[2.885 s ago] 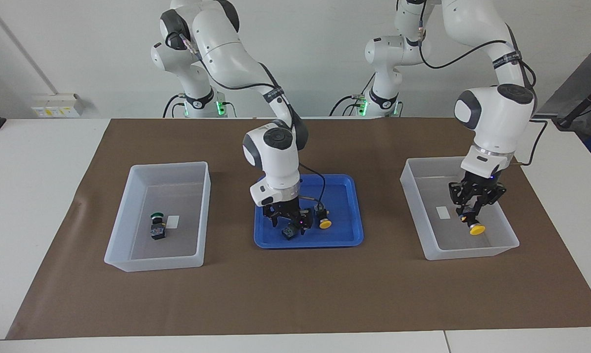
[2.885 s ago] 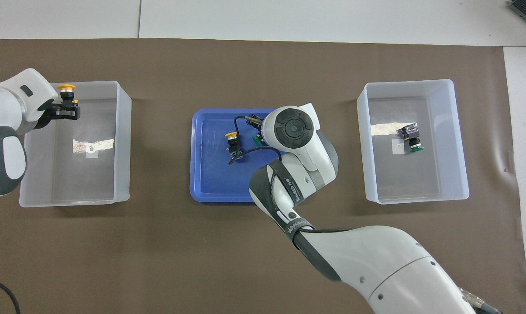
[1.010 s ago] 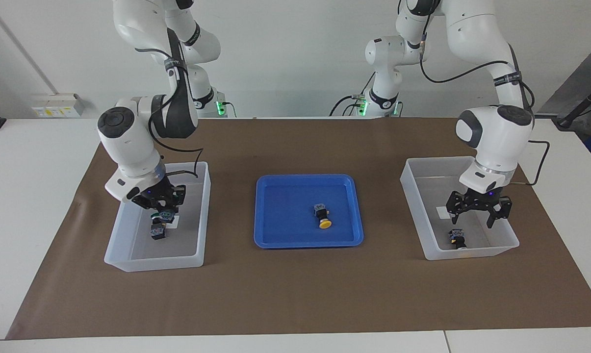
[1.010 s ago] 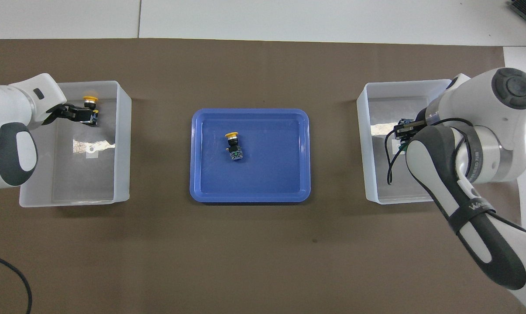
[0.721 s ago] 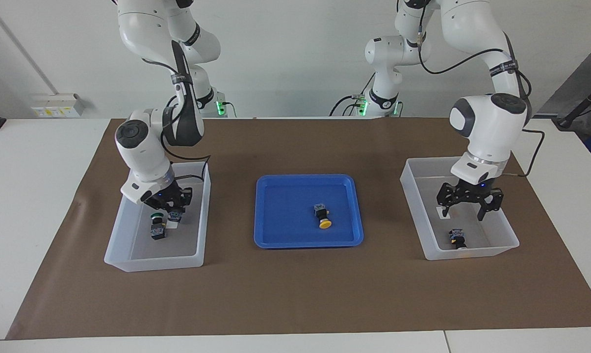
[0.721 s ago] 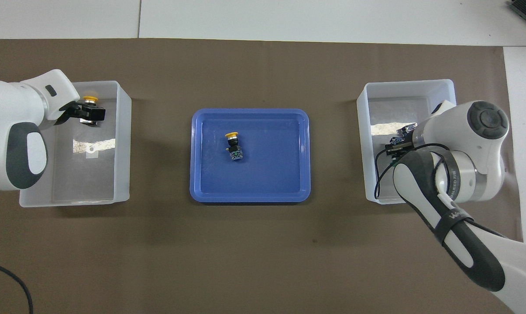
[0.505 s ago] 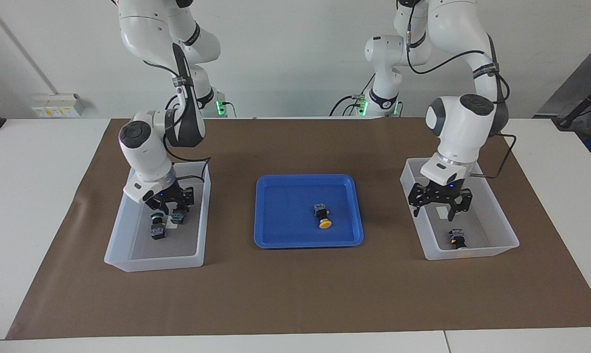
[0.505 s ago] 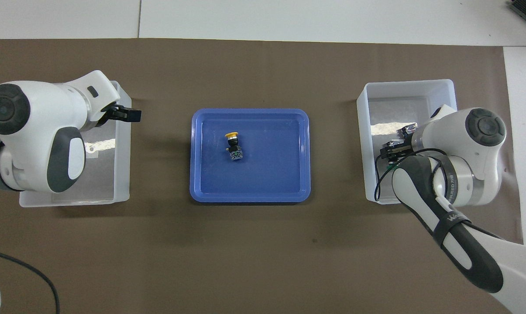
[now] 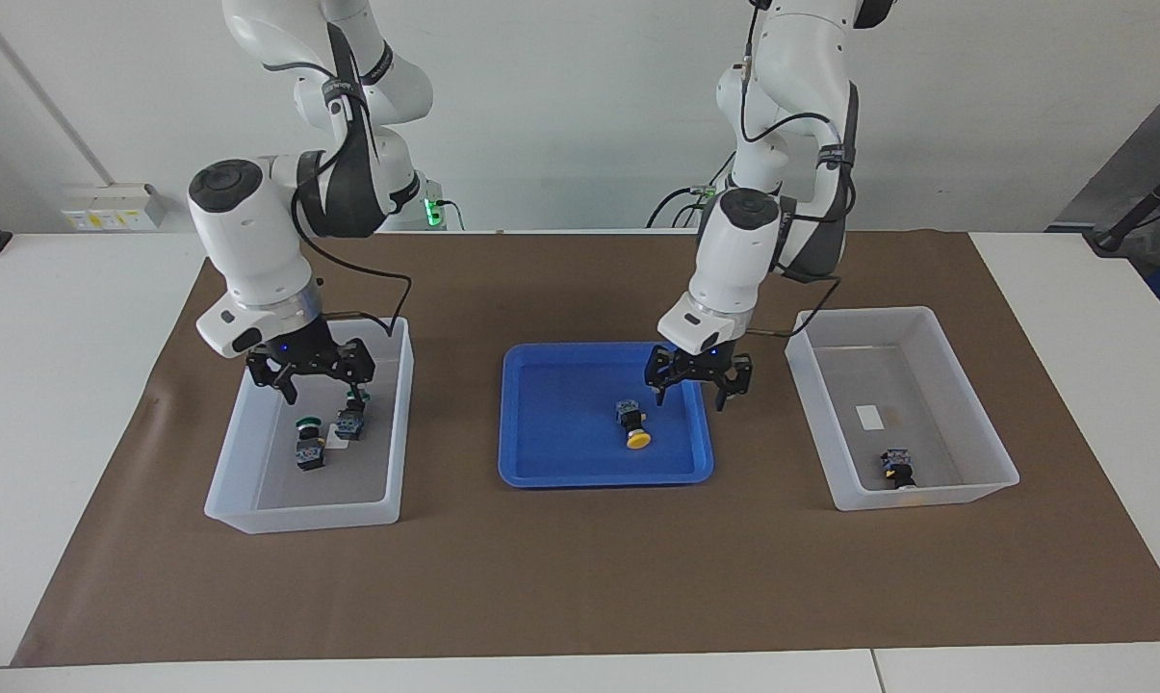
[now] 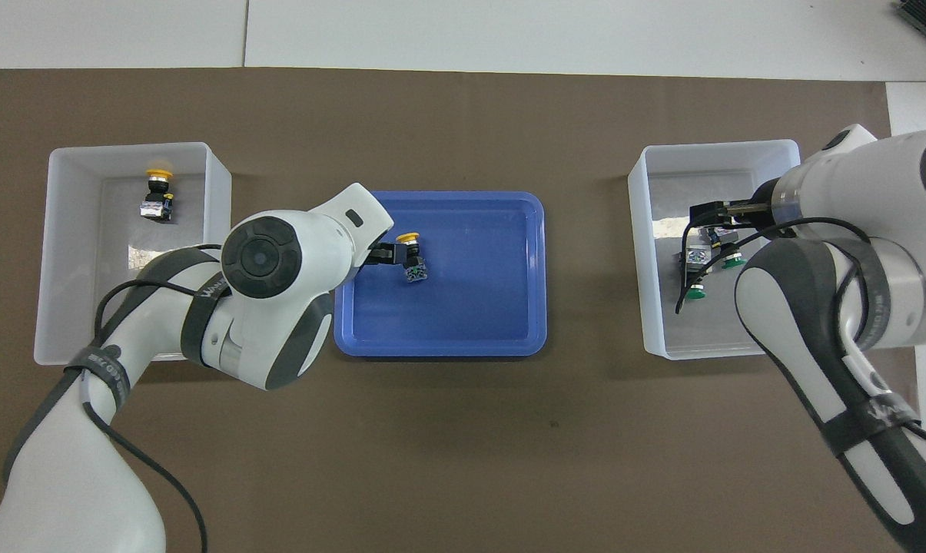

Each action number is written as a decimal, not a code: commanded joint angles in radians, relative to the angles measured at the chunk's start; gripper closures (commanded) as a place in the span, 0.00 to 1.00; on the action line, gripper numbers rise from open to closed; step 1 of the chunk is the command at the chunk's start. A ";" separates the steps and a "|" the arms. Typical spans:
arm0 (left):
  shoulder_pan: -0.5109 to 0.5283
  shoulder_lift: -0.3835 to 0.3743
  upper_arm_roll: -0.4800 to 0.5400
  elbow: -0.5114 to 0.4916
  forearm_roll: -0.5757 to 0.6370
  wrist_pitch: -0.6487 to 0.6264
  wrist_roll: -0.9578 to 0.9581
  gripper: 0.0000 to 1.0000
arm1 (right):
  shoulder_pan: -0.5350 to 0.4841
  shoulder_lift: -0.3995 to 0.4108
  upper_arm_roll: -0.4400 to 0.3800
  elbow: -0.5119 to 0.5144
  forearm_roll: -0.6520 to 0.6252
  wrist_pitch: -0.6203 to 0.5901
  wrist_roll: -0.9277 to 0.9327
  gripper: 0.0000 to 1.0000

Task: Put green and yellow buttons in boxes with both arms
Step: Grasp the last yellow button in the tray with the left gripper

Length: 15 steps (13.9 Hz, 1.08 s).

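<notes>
One yellow button [image 9: 634, 424] lies on its side in the blue tray [image 9: 551, 395], also seen in the overhead view [image 10: 411, 256]. My left gripper [image 9: 697, 385] hangs open and empty over the tray, just beside that button [image 10: 390, 253]. A second yellow button [image 9: 895, 468] lies in the box [image 9: 926, 496] at the left arm's end [image 10: 156, 197]. Two green buttons [image 9: 308, 449] [image 9: 350, 422] lie in the box [image 9: 300, 517] at the right arm's end. My right gripper [image 9: 314, 373] is open and empty above them.
A brown mat [image 9: 580, 577] covers the table under the tray and both boxes. The tray sits midway between the boxes [image 10: 217, 253] [image 10: 638, 253]. My arms' elbows overhang the mat near the robots in the overhead view.
My left gripper left its box and swung over the blue tray, beside the yellow button. My right gripper let go of the second green button in its box and rose, open.
</notes>
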 commanded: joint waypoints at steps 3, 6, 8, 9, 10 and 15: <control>-0.073 0.090 0.021 0.000 0.001 0.113 -0.121 0.00 | -0.043 -0.113 -0.005 0.103 -0.037 -0.217 0.036 0.00; -0.078 0.090 0.023 0.000 0.001 0.122 -0.119 0.73 | -0.078 -0.119 -0.007 0.279 -0.036 -0.445 0.033 0.00; -0.076 0.089 0.027 0.011 0.001 0.110 -0.119 1.00 | -0.101 -0.128 -0.004 0.317 -0.037 -0.528 0.033 0.00; -0.072 0.086 0.027 0.024 0.003 0.107 -0.119 1.00 | -0.103 -0.139 -0.004 0.315 -0.037 -0.545 0.032 0.00; -0.064 0.072 0.029 0.026 0.003 0.099 -0.118 1.00 | -0.101 -0.151 -0.002 0.297 -0.039 -0.556 0.038 0.00; 0.049 -0.101 0.030 0.021 0.003 -0.070 -0.092 1.00 | -0.100 -0.168 0.001 0.272 -0.031 -0.584 0.027 0.00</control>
